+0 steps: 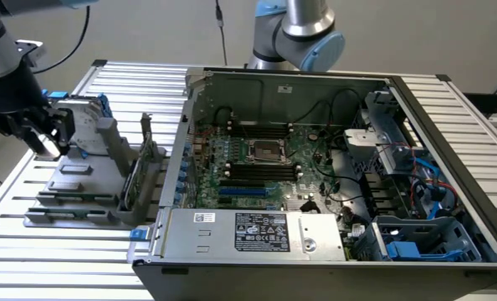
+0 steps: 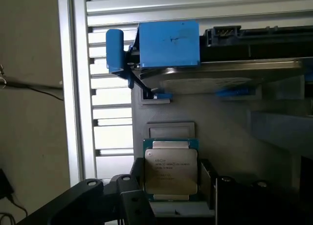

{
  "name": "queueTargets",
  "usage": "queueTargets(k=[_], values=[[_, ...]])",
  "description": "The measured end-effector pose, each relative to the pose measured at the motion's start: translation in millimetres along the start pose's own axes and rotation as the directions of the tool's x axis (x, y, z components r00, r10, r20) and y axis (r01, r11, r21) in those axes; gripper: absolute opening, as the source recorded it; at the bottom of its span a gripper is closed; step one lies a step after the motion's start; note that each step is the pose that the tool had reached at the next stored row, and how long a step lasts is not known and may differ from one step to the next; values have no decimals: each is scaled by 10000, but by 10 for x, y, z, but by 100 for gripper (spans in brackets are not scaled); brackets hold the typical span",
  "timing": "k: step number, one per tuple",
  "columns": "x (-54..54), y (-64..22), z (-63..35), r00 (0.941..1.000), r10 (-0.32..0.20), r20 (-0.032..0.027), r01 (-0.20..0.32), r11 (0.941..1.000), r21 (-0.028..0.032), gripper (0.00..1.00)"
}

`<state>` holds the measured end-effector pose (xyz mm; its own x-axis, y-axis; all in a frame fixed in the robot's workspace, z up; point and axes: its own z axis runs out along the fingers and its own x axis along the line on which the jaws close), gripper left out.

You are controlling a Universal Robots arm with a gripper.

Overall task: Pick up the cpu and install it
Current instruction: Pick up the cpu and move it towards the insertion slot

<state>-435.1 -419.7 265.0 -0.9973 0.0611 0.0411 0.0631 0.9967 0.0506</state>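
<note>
The cpu (image 2: 170,167), a flat square chip with a shiny metal top and printed text, sits between the two dark fingers of my gripper (image 2: 171,185). One finger presses each of its sides, so the gripper is shut on it. Just beyond the chip lies an empty pale recess (image 2: 171,130) in the grey holder (image 2: 234,137). In the exterior view my gripper (image 1: 51,148) hangs just over that grey holder (image 1: 73,188) at the exterior view's left. The black socket frame (image 1: 265,150) lies in the middle of the motherboard inside the open computer case (image 1: 449,125).
A silver hard drive in a blue frame (image 2: 168,44) stands on the holder close to the gripper. Upright grey brackets (image 1: 140,169) rise between the holder and the case wall. Cables, memory slots and a power supply (image 1: 257,232) crowd the case. A slatted metal table (image 1: 56,251) carries everything.
</note>
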Motion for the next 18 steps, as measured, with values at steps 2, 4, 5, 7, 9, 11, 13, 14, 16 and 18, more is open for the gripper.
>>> queueTargets(k=[2,4,5,7,9,11,13,14,16,18], values=[[3,12,-89,10000,-1,1,1,10000,-1,55],[-1,24,-179,10000,-1,-3,1,10000,1,55],[-8,29,-224,10000,-4,-3,4,10000,1,55],[-35,38,-316,10000,-14,-13,14,10000,2,55],[-70,44,-407,10000,-35,-22,35,10000,2,55],[-113,52,-503,10000,-55,-37,55,10000,4,55],[-157,59,-593,10000,-73,-54,73,10000,6,55],[-182,63,-639,9999,-81,-63,81,10000,7,55],[-240,72,-732,9999,-96,-83,96,10000,7,55],[-312,82,-825,9999,-102,-115,102,9999,9,55]])
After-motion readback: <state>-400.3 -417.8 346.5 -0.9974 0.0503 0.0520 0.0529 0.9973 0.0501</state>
